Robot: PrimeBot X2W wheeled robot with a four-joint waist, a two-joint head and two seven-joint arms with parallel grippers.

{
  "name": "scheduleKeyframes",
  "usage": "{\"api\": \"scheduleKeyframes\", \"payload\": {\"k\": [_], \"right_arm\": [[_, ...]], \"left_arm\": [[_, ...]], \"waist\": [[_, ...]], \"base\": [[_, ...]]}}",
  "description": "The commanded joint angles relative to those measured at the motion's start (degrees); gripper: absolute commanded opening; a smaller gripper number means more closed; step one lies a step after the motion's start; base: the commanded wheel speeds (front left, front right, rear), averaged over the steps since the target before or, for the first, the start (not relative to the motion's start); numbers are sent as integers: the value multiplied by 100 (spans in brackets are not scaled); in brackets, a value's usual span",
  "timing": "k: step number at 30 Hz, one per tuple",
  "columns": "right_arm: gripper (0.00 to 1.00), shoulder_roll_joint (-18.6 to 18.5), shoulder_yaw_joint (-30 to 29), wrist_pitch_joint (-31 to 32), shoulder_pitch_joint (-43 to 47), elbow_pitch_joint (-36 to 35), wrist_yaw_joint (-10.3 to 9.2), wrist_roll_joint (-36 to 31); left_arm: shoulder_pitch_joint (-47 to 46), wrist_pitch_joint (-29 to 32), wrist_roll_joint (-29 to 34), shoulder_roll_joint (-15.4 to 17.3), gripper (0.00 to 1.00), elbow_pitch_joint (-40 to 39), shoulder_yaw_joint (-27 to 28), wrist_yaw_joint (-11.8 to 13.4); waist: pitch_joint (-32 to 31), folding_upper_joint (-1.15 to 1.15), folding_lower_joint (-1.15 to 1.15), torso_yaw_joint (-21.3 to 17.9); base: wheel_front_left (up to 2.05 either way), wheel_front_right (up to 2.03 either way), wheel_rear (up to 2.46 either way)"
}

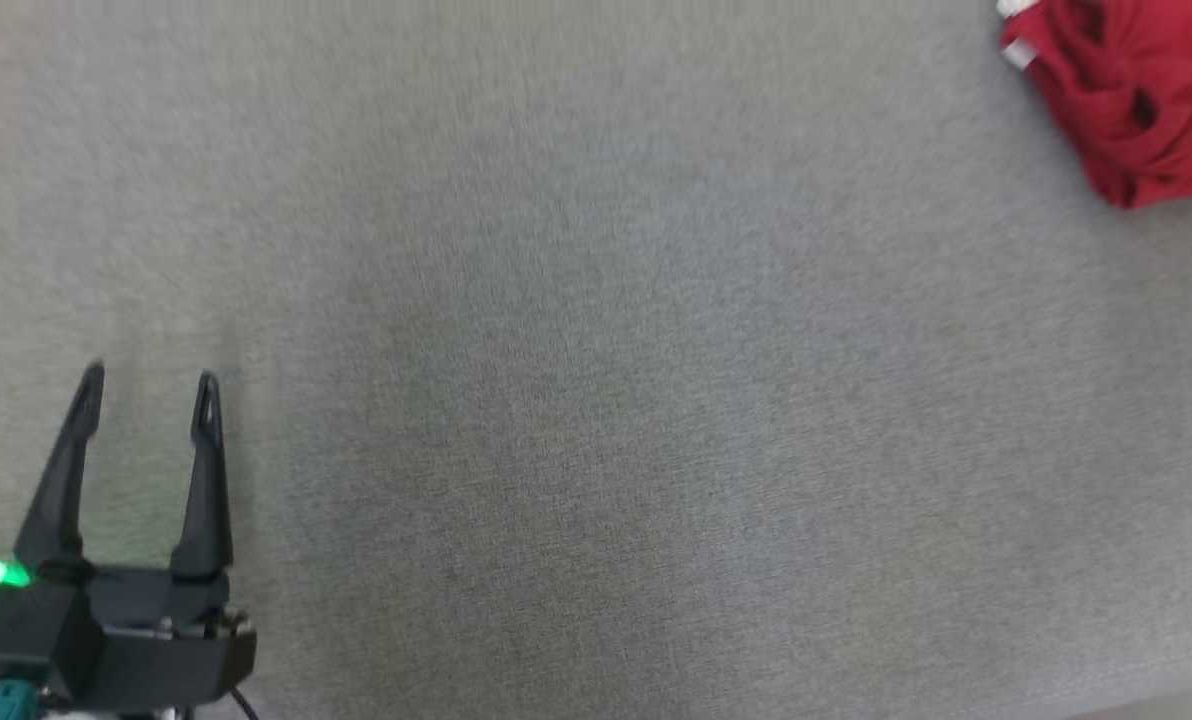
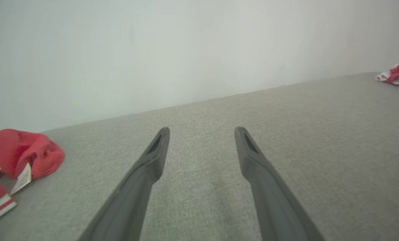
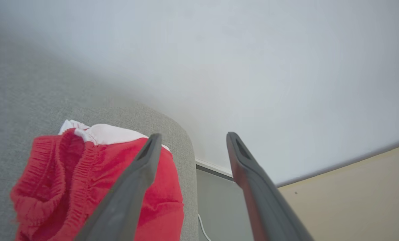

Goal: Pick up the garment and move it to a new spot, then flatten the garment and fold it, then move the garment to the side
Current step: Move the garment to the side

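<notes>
The grey woven surface (image 1: 596, 400) bears a crumpled red garment (image 1: 1136, 90) — well apart from the left gripper (image 1: 148, 375), far up and right of its fingers (image 1: 206, 470). A second red cloth (image 2: 22, 157) with a paper tag (image 2: 20, 179) lies on the same fabric — off to those fingers' left in the left wrist view.

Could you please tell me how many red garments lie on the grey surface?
2. One red garment with white trim lies at the grey surface's far-right corner; another red garment with a tag lies at the left wrist view's left edge. More may be hidden.
</notes>
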Motion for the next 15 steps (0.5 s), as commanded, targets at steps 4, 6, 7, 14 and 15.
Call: {"api": "scheduleKeyframes", "payload": {"k": [4, 6, 7, 14, 15], "right_arm": [[100, 225, -286, -183, 467, -391, -15, 2], [100, 316, -519, -191, 709, -809, -16, 40], [100, 342, -652, -191, 868, -1022, -15, 44], [100, 818, -1959, -187, 2537, -2423, -15, -43], [100, 901, -2138, -187, 2783, -2565, -15, -95]], "left_arm": [[454, -19, -142, -187, 100, 210, 155, 6], [580, -19, -151, -212, 100, 296, 191, -10], [638, -19, -177, -243, 100, 323, 212, -15], [992, -19, -233, -384, 100, 636, 321, -35], [1039, -18, -244, -402, 100, 681, 332, -43]], "waist": [[-943, 0, 1, 138], [-1123, 0, 1, 178], [-1198, 0, 1, 201], [-1826, 0, 1, 380], [-1915, 0, 1, 411]], "base": [[0, 0, 0], [0, 0, 0], [0, 0, 0], [0, 0, 0], [0, 0, 0]]}}
